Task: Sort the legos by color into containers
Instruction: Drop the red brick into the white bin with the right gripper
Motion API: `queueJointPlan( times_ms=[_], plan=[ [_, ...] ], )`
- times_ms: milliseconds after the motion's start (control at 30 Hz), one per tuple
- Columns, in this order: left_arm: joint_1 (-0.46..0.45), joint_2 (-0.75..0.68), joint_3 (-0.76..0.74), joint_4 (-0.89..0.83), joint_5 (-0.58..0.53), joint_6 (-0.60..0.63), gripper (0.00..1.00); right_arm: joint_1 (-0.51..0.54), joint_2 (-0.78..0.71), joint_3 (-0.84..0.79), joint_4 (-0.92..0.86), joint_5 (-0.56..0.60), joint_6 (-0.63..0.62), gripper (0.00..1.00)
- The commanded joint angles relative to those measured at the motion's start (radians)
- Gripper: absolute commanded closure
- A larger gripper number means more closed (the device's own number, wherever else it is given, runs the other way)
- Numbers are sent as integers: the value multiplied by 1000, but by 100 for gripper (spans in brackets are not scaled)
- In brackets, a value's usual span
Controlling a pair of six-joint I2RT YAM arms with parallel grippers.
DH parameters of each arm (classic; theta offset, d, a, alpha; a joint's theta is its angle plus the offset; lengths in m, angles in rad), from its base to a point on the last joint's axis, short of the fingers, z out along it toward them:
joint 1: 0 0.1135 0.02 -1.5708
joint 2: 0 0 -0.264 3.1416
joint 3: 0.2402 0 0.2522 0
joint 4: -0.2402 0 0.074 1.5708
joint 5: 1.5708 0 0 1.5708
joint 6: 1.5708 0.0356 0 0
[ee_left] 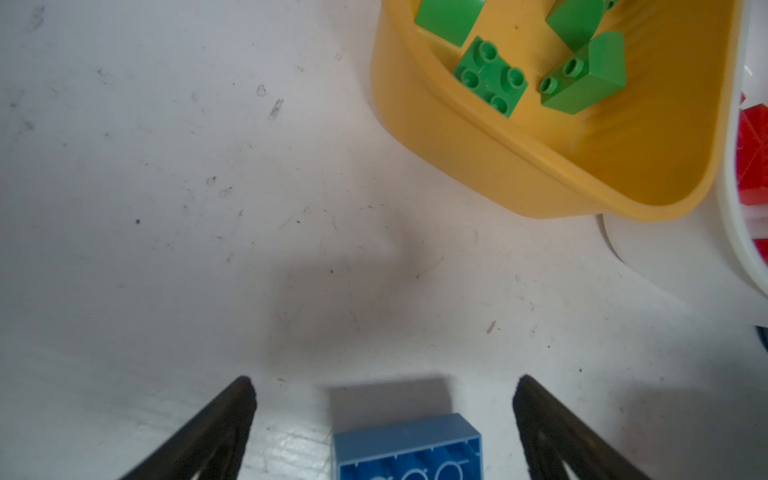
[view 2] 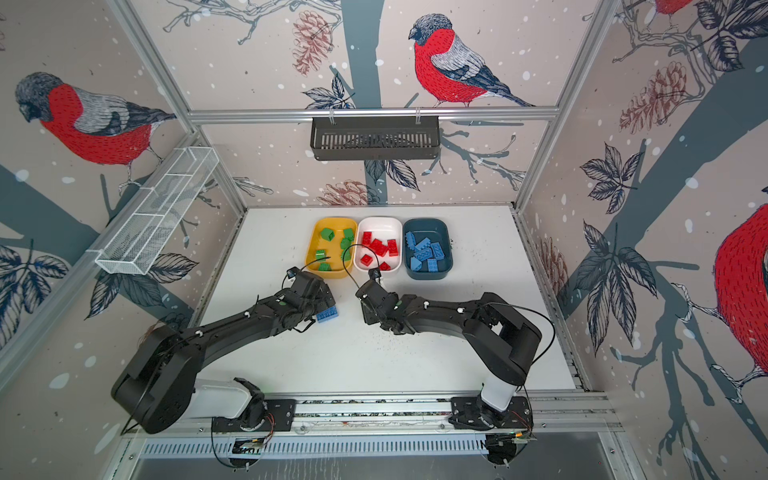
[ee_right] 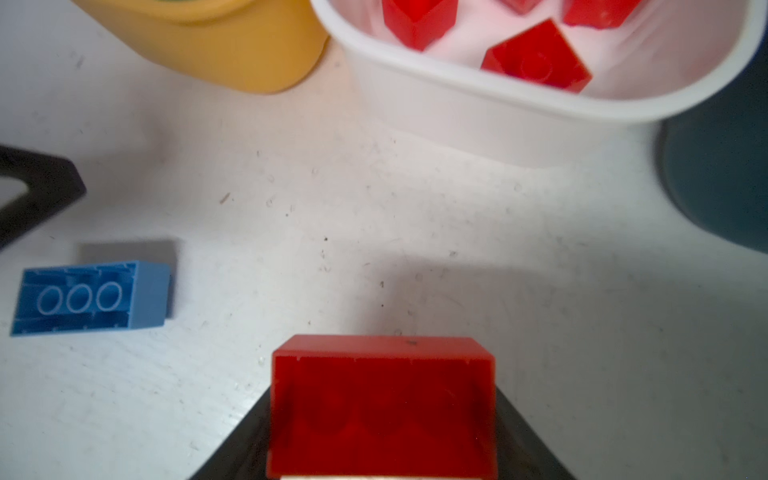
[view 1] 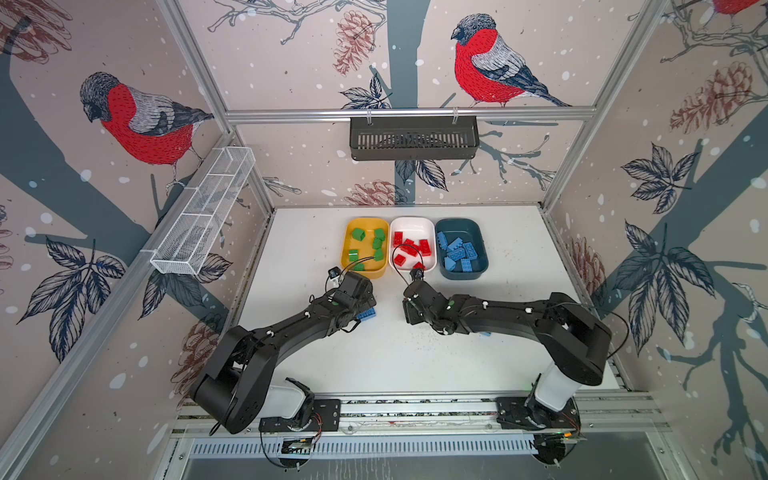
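Three containers stand in a row at the back: a yellow tub [view 1: 347, 249] with green legos [view 1: 358, 234], a white tub [view 1: 411, 224] with red legos [view 1: 424, 247], and a teal tub [view 1: 478, 237] with blue legos [view 1: 457, 249]. A blue brick [ee_left: 407, 449] lies hollow side up on the table [view 1: 519, 257]. My left gripper [ee_left: 385, 380] stands open around it, its fingers [ee_left: 232, 415] well clear of both sides. My right gripper [ee_right: 382, 415] is shut on a red brick [ee_right: 382, 399] and holds it just short of the white tub [ee_right: 519, 124].
A dark slatted basket [view 1: 413, 139] hangs on the back wall and a white mesh basket [view 1: 203, 212] on the left wall. Both arms lie low and nearly meet mid-table. A scrap of light blue [view 1: 484, 333] peeks from under the right forearm.
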Motion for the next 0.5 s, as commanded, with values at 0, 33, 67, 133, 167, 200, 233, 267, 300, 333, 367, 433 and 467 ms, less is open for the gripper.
queueJointPlan(
  times_ms=[0, 33, 67, 133, 167, 200, 233, 267, 300, 333, 367, 433, 467],
  plan=[
    [1, -8, -2, -18, -21, 1, 3, -36, -19, 11, 91, -55, -45, 53],
    [0, -12, -3, -16, -22, 0, 3, -49, -18, 22, 98, -68, -49, 53],
    [1, -18, -5, -17, -26, -7, 3, -69, -15, 37, 102, -87, -50, 53],
    [1, -34, -19, 0, -15, -9, 3, -99, -10, 59, 114, -111, -50, 53],
    [1, -42, -26, 5, -8, -11, 3, -112, -5, 70, 126, -120, -54, 53],
    [1, -50, -30, 12, 3, -11, 3, -123, 1, 83, 134, -124, -62, 53],
    [1, -52, -31, 17, 17, -6, 3, -131, 7, 97, 135, -123, -66, 53],
    [2, -58, -31, 19, 32, 8, 3, -142, 16, 117, 133, -122, -70, 53],
    [1, -60, -30, 28, 56, 32, 3, -154, 27, 139, 127, -114, -72, 52],
    [1, -60, -29, 28, 69, 41, 3, -162, 37, 155, 121, -106, -74, 52],
    [0, -62, -25, 18, 71, 43, 3, -174, 51, 177, 110, -96, -78, 52],
    [-3, -63, -20, 1, 69, 53, 3, -198, 83, 223, 86, -89, -97, 51],
    [-6, -61, -17, -9, 65, 56, 3, -212, 101, 245, 76, -90, -111, 51]
  ],
)
